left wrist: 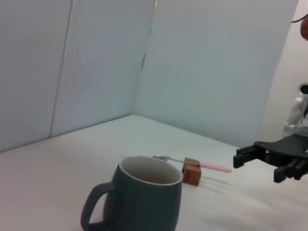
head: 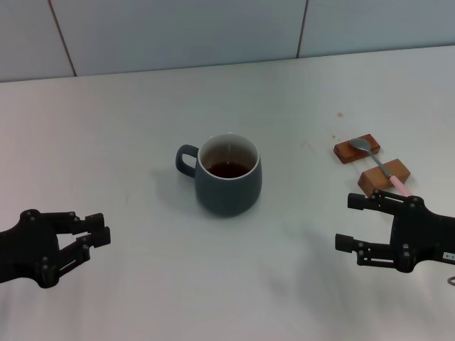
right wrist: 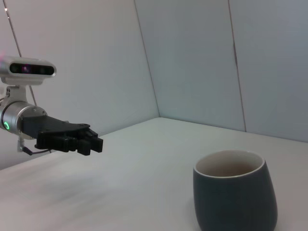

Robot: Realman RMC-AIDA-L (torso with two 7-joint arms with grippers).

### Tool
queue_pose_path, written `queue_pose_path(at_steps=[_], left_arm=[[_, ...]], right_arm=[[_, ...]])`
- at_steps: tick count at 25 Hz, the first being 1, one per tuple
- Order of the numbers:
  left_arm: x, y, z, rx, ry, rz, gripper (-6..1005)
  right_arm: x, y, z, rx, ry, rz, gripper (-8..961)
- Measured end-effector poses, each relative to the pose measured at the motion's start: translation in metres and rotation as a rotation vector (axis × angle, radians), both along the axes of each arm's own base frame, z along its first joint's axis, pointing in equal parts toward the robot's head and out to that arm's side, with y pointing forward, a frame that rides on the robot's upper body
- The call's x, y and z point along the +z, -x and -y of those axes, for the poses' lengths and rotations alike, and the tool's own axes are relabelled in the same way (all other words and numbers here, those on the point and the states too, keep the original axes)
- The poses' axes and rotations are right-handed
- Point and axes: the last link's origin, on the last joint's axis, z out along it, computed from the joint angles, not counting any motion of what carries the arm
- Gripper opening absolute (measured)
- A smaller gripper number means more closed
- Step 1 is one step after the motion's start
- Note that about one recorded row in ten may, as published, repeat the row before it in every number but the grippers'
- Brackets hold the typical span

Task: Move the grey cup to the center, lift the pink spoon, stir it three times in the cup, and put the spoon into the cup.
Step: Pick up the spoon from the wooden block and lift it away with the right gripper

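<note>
- Both grippers are nearest to the head camera, low at the front edge of the table (head: 142, 92). Left gripper (head: 96, 238) is at the front left with its fingers almost pressed together and nothing between them. Right gripper (head: 359, 224) is at the front right with its fingers spread, also holding nothing.
- Between them, farther back, the grey cup (head: 229, 174) stands upright near the middle of the table. Its handle points to the robot's left and there is dark liquid inside, so I judge the centering step as done.
- On the right side, the pink spoon (head: 378, 165) lies across two wooden rest blocks (head: 357, 148). Its metal bowl is over the far block and its pink handle end points toward the right gripper, beside the base of its fingers.
- I think the step in hand is lifting the spoon, and the right gripper is the one placed for it.
- To do it well, the spread fingers should close on the pink handle, near the nearer block (the blocks keep the spoon above the table, which gives room for a finger under it).
- Lifting should go straight up, so the blocks are not pushed and the spoon does not roll.
- Left gripper can stay where it is, well apart from the cup.
</note>
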Motion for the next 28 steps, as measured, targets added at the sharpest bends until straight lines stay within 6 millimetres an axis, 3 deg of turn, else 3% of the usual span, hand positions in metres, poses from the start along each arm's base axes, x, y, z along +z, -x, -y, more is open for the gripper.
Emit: queue_pose_path(at_steps=[8, 15, 19, 20, 21, 26, 28], left_arm=[[0.002, 0.002, 0.002, -0.02, -0.015, -0.026, 180], [0.001, 0.002, 0.004, -0.049, -0.033, -0.033, 413], [0.001, 0.001, 0.003, -0.052, -0.036, -0.03, 649], [0.001, -0.001, 0.001, -0.059, -0.037, -0.03, 677], [0.001, -0.001, 0.001, -0.059, -0.037, -0.03, 706], [0.003, -0.005, -0.003, -0.089, -0.044, -0.037, 840], [0.003, -0.006, -0.004, -0.092, -0.044, -0.037, 840]], right_arm=[[0.0, 0.001, 0.001, -0.005, 0.006, -0.012, 812], [0.0, 0.003, 0.007, -0.017, -0.012, -0.077, 811], [0.008, 0.011, 0.02, -0.039, -0.053, -0.289, 811], [0.013, 0.012, 0.028, -0.078, -0.085, -0.425, 812], [0.013, 0.012, 0.028, -0.078, -0.085, -0.425, 812], [0.021, 0.007, 0.048, -0.282, -0.176, -0.755, 812], [0.022, 0.001, 0.054, -0.385, -0.195, -0.879, 811]])
